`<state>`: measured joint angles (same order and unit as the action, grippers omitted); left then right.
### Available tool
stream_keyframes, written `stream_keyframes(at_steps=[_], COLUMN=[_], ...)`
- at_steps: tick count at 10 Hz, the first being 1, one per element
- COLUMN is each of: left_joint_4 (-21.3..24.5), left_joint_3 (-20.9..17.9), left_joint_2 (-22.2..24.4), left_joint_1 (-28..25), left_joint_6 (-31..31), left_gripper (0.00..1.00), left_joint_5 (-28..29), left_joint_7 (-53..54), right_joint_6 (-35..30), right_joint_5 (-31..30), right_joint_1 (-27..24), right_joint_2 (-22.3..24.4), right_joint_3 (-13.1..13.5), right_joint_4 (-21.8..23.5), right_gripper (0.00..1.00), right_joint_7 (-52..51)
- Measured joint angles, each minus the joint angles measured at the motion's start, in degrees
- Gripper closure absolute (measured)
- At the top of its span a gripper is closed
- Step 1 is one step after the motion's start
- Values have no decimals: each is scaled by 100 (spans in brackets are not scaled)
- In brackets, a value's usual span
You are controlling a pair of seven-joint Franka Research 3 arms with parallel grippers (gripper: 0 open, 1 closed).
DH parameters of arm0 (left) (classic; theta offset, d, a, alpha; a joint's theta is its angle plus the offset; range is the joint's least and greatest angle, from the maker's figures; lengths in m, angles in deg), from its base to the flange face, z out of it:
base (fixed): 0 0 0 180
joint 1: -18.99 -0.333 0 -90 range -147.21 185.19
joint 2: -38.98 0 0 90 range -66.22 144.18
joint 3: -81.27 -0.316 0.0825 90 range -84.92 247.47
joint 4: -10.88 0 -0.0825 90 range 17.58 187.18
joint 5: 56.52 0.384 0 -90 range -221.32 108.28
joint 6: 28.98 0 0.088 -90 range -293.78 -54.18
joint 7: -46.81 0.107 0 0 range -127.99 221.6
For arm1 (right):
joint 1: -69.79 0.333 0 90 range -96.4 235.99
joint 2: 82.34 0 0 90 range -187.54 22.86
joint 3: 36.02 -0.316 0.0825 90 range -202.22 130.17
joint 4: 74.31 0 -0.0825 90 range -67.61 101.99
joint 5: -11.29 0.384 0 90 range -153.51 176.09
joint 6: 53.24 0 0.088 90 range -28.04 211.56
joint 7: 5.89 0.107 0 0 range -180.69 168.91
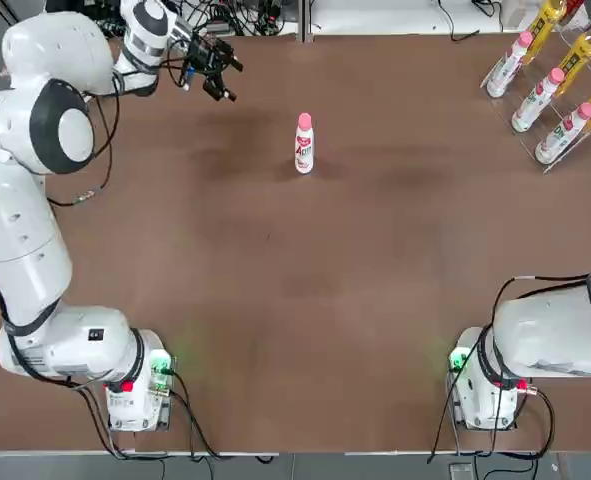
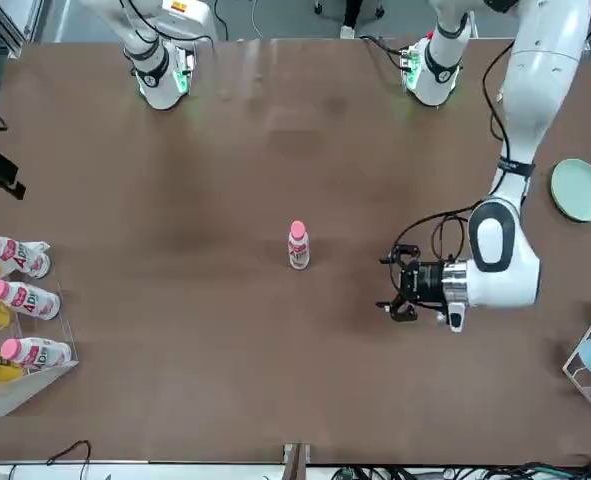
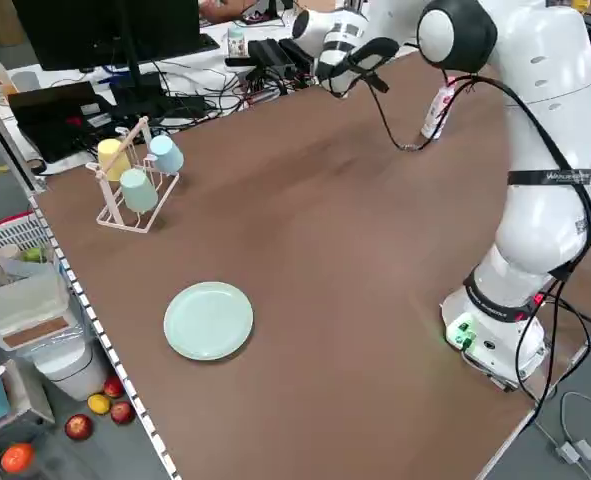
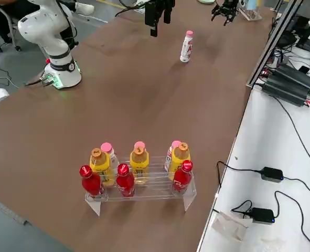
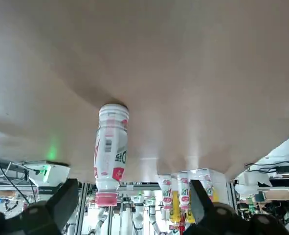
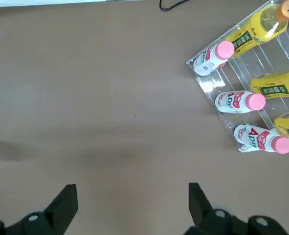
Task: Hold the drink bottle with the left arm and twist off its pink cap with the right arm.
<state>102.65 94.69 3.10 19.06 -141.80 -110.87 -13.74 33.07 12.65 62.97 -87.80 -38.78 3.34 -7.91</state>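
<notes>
The drink bottle (image 1: 304, 150) stands upright alone toward the far middle of the table, with its pink cap (image 1: 304, 121) on top. It also shows in the front view as the drink bottle (image 2: 298, 249) and in the right side view as the drink bottle (image 4: 185, 48). My left gripper (image 1: 222, 78) hovers open, to the left of the bottle and apart from it. Its wrist view shows the bottle (image 5: 110, 152) well beyond the fingers (image 5: 66, 198). My right gripper (image 6: 132, 193) hangs open high above the table, holding nothing.
A clear rack (image 1: 550, 90) of pink-capped and yellow bottles stands at the far right corner. In the front view a green plate (image 2: 579, 189) lies near the left arm's side edge, and a cup stand (image 3: 135, 175) sits at the far left.
</notes>
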Motion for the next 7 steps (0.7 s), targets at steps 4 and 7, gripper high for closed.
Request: stream_keyframes(at_steps=[4,7], left_joint_4=[198,199], left_joint_3=[77,81], left_joint_2=[-223,-500], left_joint_1=[345,619], left_joint_6=[-903,-1202], left_gripper=[0,0], left_joint_5=[-217,-340], left_joint_7=[218,397], right_joint_6=[0,0], right_joint_5=[0,0], right_joint_1=[0,0], right_joint_2=[0,0], right_joint_3=[0,0], right_joint_4=[0,0], right_gripper=[0,0], right_joint_7=[0,0])
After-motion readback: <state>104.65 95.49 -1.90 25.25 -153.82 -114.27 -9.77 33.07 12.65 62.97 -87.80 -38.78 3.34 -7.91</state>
